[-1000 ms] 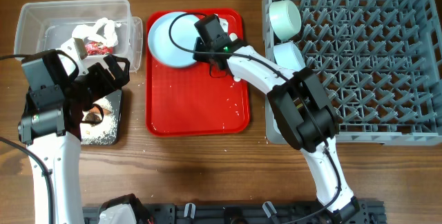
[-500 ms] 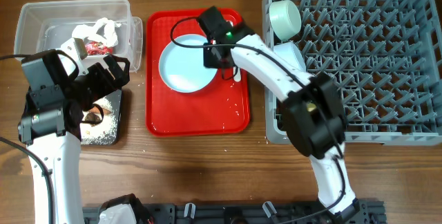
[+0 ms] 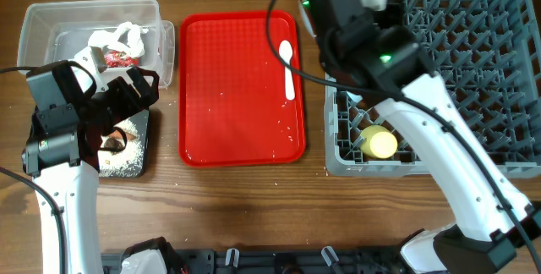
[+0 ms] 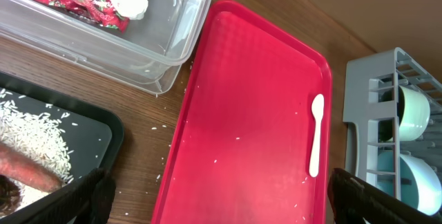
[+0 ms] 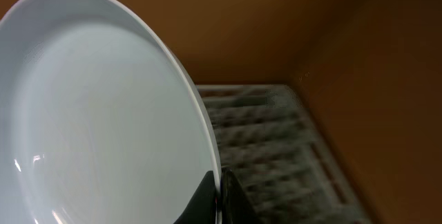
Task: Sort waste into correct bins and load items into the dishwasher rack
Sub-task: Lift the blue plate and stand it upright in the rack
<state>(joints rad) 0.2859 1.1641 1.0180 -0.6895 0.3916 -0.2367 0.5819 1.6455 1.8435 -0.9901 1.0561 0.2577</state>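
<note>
A: R gripper (image 5: 219,196)?

B: Pinching the plate (image 5: 103,113) by its rim, one finger pressed to each face. Plate stands on edge, rising up and to one side of the fingers.

A: Rack vs. gripper?

B: Rack (image 5: 266,148) lies below and beyond the fingers, blurred in the wrist view. Overhead has the R arm high over the rack's left part. Next move is prob. further right over the rack, then down. The plate's edge must run along a gap between pegs to slot in. Can't tell from here how its face sits vs. the rows.

A: L gripper (image 4: 221,182)?

B: Spread wide, nothing in it. Tub (image 4: 173,51) ahead-left, black tray (image 4: 114,131) under its left finger, red tray (image 4: 235,162) dead ahead.

A: Spoon?

B: Spoon (image 3: 287,69) is on the red tray, ahead and to the right of the L gripper. Long axis points away from the robot, bowl end far. It's on the tray's rack-side strip. L is the free arm now, but R looks nearer once the plate's down.

A: Rest?

B: Cup (image 3: 380,143) and bowls (image 4: 416,110) sit in the rack.
</note>
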